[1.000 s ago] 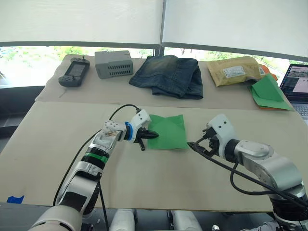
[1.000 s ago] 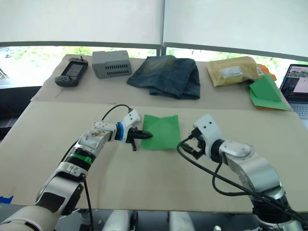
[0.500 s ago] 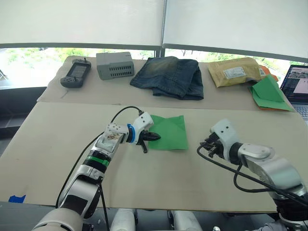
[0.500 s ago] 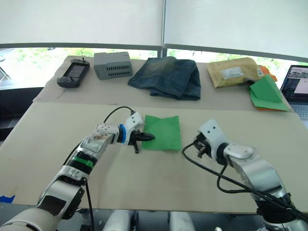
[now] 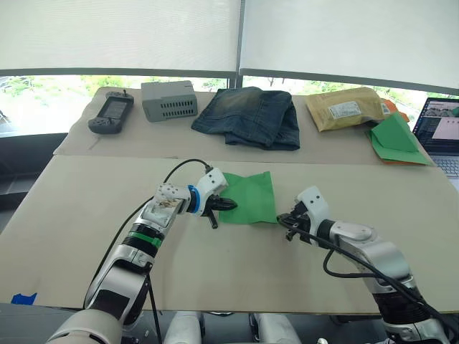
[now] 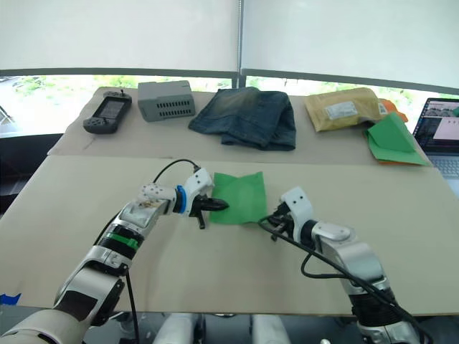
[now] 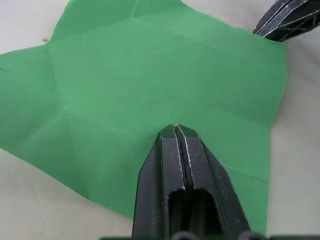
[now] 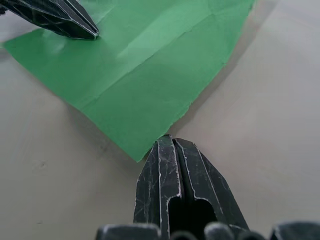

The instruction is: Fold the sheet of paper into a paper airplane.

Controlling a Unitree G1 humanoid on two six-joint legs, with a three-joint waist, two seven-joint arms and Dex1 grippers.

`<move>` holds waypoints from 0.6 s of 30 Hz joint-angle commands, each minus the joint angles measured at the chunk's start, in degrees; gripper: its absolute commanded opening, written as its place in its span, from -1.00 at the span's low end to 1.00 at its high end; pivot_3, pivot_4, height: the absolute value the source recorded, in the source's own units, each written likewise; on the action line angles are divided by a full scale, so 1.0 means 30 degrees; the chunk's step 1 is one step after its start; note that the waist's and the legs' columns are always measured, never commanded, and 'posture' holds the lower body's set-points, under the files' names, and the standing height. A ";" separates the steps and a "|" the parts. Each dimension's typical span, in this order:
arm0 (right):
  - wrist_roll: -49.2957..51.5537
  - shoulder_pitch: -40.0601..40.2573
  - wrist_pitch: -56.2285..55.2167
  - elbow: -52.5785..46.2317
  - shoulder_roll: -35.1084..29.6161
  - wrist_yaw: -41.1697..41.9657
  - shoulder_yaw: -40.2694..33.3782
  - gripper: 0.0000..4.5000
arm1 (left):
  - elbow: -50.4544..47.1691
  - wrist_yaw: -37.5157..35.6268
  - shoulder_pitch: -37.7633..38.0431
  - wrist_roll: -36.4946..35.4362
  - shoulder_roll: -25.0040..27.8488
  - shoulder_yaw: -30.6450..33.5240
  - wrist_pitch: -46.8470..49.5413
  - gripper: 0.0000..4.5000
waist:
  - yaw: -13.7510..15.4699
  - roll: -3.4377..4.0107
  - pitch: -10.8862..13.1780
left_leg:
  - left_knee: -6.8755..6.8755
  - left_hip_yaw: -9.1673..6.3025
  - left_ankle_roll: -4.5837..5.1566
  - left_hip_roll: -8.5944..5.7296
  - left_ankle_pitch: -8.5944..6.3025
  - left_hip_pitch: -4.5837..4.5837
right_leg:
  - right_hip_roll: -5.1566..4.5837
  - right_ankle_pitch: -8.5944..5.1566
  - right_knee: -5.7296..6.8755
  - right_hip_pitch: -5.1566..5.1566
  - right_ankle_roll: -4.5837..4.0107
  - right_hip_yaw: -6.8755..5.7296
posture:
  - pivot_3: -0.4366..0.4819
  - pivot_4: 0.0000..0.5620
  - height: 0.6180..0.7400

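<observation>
We see the left gripper (image 7: 175, 129) closed, pressing the sheet of paper (image 5: 249, 196); the right gripper (image 8: 167, 141) closed at its corner.

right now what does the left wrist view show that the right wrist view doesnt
Left wrist view: the left end effector, fingers together, resting over the sheet of paper, whose creases fan across its middle.

Right wrist view: the right end effector, fingers together, at the sheet's near corner, mostly over the bare table.

Both: the green sheet lying flat, with the opposite end effector's black tip at its far edge.
</observation>
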 commanded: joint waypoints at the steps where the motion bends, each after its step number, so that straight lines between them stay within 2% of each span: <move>1: 0.0801 -0.0209 -0.0395 -0.0209 0.0723 -0.0128 -0.1150 -0.98 | 0.0782 0.0181 0.0811 0.1027 0.0411 -0.0808 0.1071 -1.00 | -0.0005 0.0006 -0.0004 | 0.0000 0.0000 0.0000 0.0001 0.0000 0.0000 | 0.0000 0.0000 0.0002 -0.0002 0.0000 0.0000 | -0.05 -0.47 0.90; 8: 0.2121 -0.0794 -0.0085 -0.0679 0.1944 0.0239 -0.1707 -0.98 | 0.0894 0.0223 0.0782 0.1086 0.0555 -0.0787 0.1034 -1.00 | -0.0066 0.0009 -0.0005 | -0.0013 -0.0001 0.0000 0.0006 0.0000 0.0007 | 0.0006 -0.0004 0.0004 -0.0004 -0.0007 -0.0001 | -0.05 -0.47 0.90; 18: 0.1300 -0.2578 -0.0670 0.1097 0.2342 0.0771 0.0364 -0.98 | 0.0606 0.0502 0.0983 0.0875 0.0607 -0.0462 0.1241 -1.00 | -0.0138 0.0012 -0.0006 | -0.0022 -0.0001 0.0000 0.0009 -0.0001 0.0019 | 0.0007 -0.0013 0.0008 -0.0004 -0.0020 -0.0006 | -0.05 -0.47 0.90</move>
